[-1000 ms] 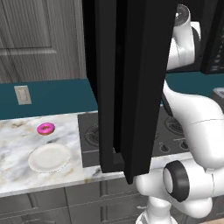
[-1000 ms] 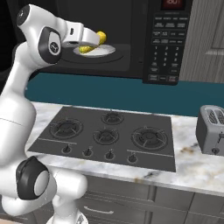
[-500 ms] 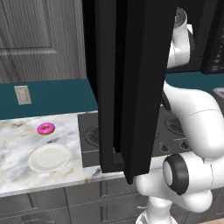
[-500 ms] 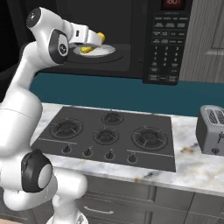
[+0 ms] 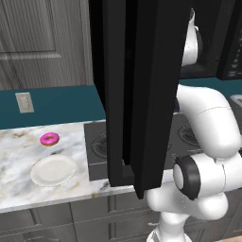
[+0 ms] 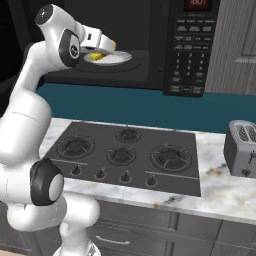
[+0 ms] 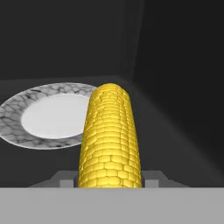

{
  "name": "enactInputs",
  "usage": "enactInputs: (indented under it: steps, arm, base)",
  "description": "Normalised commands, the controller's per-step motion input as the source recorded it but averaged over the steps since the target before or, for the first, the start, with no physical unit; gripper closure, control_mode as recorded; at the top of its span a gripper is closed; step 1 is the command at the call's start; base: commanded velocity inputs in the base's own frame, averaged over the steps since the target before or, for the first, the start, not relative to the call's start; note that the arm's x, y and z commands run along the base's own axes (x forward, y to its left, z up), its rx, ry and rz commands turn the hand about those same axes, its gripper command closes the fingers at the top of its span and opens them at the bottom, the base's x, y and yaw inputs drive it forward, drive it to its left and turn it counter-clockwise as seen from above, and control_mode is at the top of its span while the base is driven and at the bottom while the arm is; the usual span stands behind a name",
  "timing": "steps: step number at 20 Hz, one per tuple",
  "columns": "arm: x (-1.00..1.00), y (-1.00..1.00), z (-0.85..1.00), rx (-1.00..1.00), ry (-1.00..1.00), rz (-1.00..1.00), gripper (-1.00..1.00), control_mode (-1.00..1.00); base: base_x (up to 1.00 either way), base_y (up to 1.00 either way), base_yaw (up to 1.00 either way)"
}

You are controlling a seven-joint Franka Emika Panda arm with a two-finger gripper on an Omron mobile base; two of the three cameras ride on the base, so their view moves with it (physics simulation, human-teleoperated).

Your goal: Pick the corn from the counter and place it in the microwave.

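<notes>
In the hand view, a marbled turntable plate [image 7: 52, 116] is lying at centre left on the microwave [image 7: 175, 65] floor. The end effector [image 7: 109, 178] is clamping the corn [image 7: 110, 140], whose long axis is pointing straight ahead into the cavity, seemingly overhanging the plate's right rim.

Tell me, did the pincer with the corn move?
Yes. Against the microwave, the pincer holding the corn slid right, farther over the turntable plate.

Even, soft rendered light; sharp frames, dim microwave [image 6: 165, 45] cavity.
</notes>
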Motion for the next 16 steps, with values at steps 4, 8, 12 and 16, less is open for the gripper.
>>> enactInputs:
  steps: [4, 8, 12, 16]
  arm:
    - [0.44, 0.04, 0.0, 0.06, 0.01, 0.0, 1.0, -1.0]
    - [0.41, 0.09, -0.13, 0.05, 0.02, 0.0, 1.0, -1.0]
    - [0.34, 0.1, -0.32, 0.04, 0.04, 0.0, 1.0, -1.0]
    - [0.26, 0.09, -0.08, 0.05, 0.02, 0.0, 1.0, -1.0]
  base:
    - [0.0, 0.0, 0.0]
    - [0.0, 0.0, 0.0]
    - [0.0, 0.0, 0.0]
    - [0.0, 0.0, 0.0]
